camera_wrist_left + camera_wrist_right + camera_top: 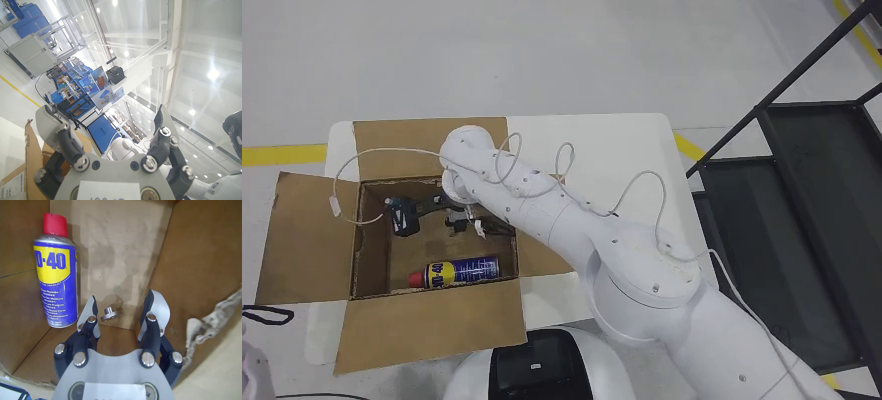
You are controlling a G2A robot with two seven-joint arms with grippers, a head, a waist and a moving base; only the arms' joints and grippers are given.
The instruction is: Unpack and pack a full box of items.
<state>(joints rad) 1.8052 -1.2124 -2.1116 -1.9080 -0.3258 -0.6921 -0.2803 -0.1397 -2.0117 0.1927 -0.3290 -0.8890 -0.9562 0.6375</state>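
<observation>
Right claw [121, 299] partly open, empty, inside box [302, 240] at left of top view; centre jaws over metal flange [110, 313], clear of spray can [56, 283].

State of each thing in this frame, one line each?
cardboard box: open, flaps folded out.
spray can: lying on its side in the box, cap on.
metal flange: loose on the box floor, ungripped.
right gripper: open, empty, inside the box.
left gripper: open, empty.

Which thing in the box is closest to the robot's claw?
The small round metal piece, lying just beyond the fingertips of the open right gripper; the blue-and-yellow spray can lies farther off to one side.
</observation>
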